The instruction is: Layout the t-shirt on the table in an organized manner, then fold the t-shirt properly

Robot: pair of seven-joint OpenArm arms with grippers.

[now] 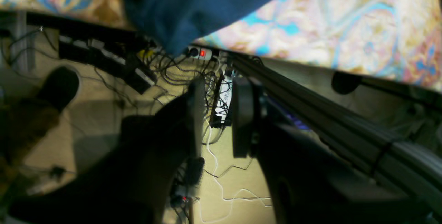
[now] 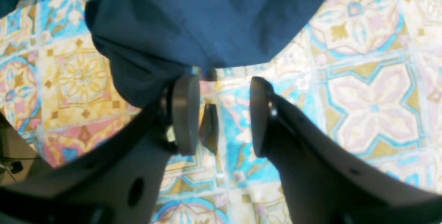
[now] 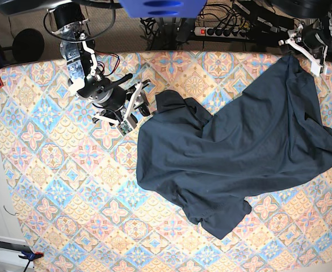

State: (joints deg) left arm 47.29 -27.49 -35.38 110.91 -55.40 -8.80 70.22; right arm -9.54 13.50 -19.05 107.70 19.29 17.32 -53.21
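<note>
**Shirt spread crooked, both claws empty**

You have the t-shirt [image 3: 234,153] lying rumpled and diagonal across the right half of the table [image 3: 52,187], one corner reaching up to the far right edge and a bunched lobe sagging toward the near edge. It is not flat: folds run through the middle and the left hem curls over itself.

Your left gripper [image 3: 307,48] sits at the far right corner of the table, just beside the shirt's topmost tip. In its wrist view the fingers [image 1: 241,113] stand slightly apart with nothing between them, and the navy cloth hangs over the table edge just ahead of them, not clamped. Past the edge you can see a power strip [image 1: 200,53] with a red switch and a tangle of cables on the floor.

Your right gripper [image 3: 133,107] is well above the tablecloth at the left, near the shirt's upper left lobe. Its fingers [image 2: 186,113] are apart, with bare patterned cloth showing between them; the shirt's edge lies just ahead of the tips
</note>
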